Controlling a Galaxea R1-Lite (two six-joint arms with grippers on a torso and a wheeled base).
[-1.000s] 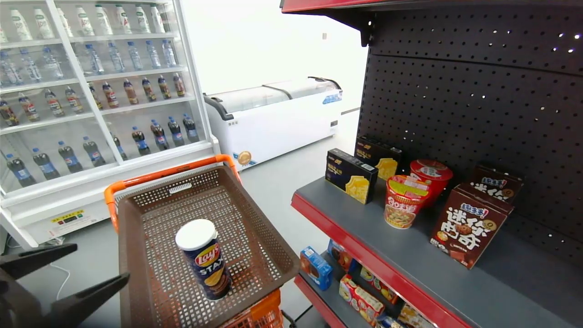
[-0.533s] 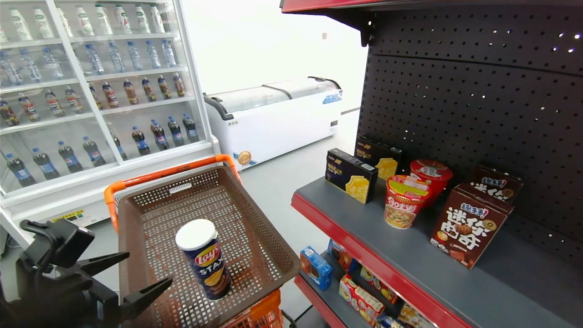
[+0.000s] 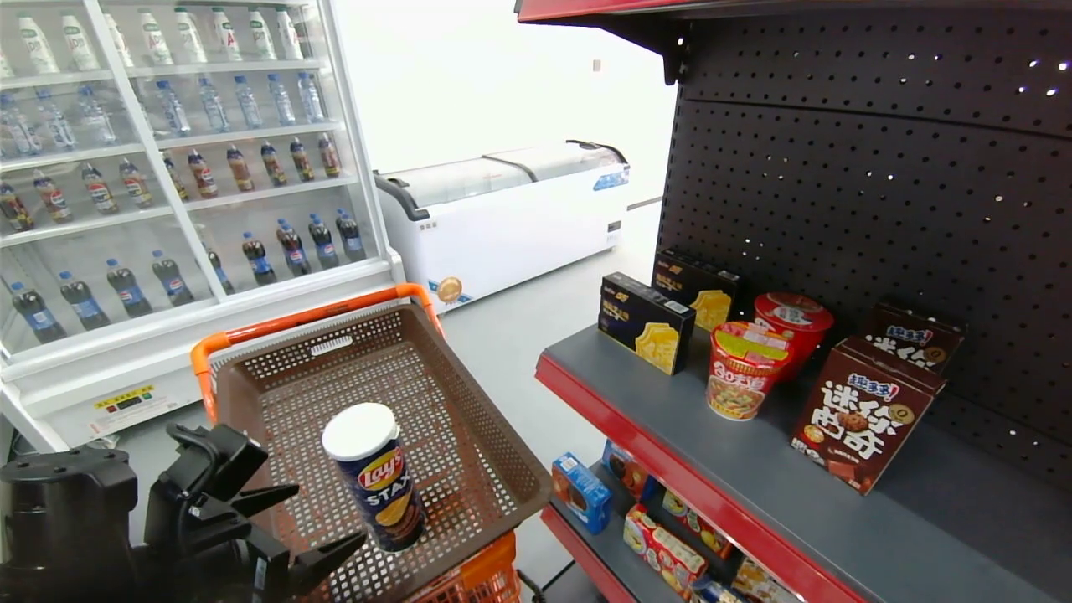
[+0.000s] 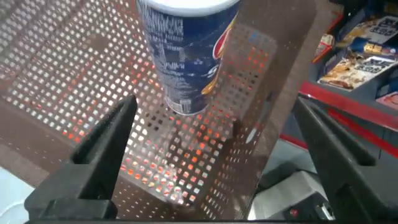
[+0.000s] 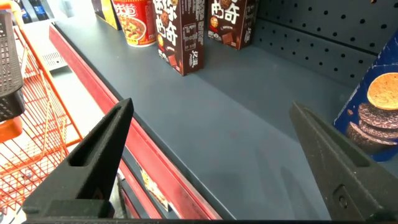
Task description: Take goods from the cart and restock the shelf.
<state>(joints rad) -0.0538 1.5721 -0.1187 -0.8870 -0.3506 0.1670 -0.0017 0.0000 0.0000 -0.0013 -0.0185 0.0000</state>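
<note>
Retail shop, a small supermarket or convenience store. Tall white glass-door drinks fridge on the left, with rows of water and cola bottles on its racks. White chest freezer with sliding glass lids at the back. Black pegboard-backed display shelf with grey deck and red front edge on the right, stocked with dark snack boxes, red instant noodle cups and brown biscuit boxes. More colourful packets on the tier below. Orange-framed shopping cart with brown perforated plastic basket; blue crisp can with white lid stands in it. Plain grey floor.
</note>
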